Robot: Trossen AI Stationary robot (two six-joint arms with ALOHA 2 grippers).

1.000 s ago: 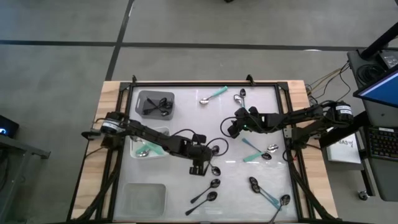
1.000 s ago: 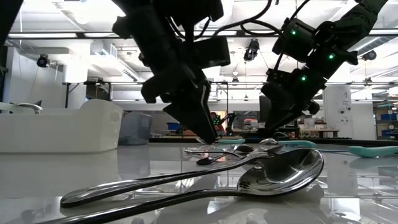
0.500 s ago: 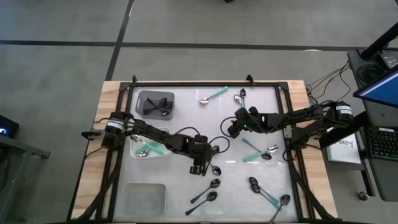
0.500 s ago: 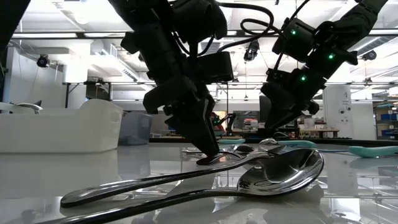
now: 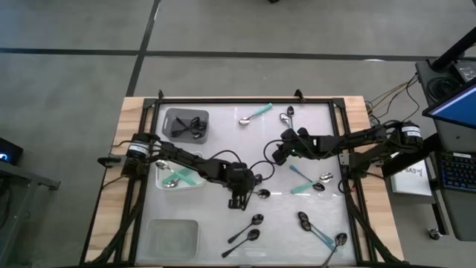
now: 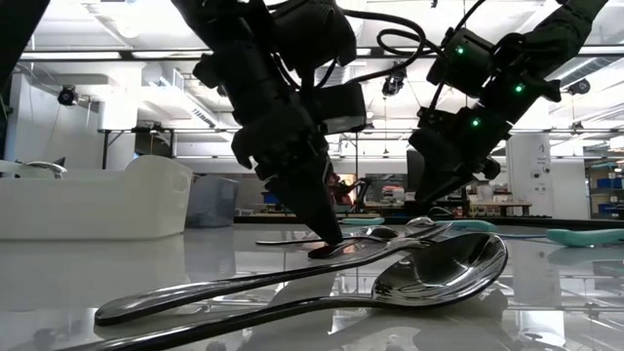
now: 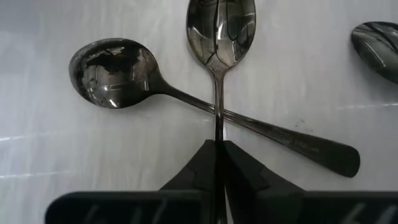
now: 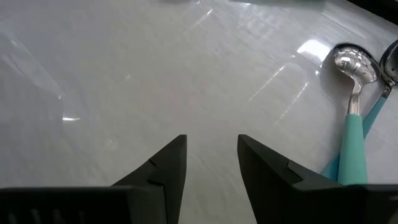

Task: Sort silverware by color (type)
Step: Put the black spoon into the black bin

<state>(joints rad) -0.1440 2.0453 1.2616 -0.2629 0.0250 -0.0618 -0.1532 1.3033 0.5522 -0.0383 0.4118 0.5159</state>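
Two black spoons lie crossed mid-table. Left gripper (image 7: 217, 155) is clamped on the upper black spoon (image 7: 219, 37) at its thin handle; it looks stiff, light, slippery. Right gripper (image 8: 211, 158) hovers nearby, jaws apart, empty.

Bins: three, at the left side: one grey bin (image 5: 169, 113) far, one white bin (image 5: 159, 184) in the middle, one clear bin (image 5: 173, 237) near.

Spoons loose on the table: twelve. Of these, five are dark spoons (image 5: 243, 240) and seven are teal-handled spoons (image 5: 256, 113).

Spoons inside the grey and white bins: several, not countable.
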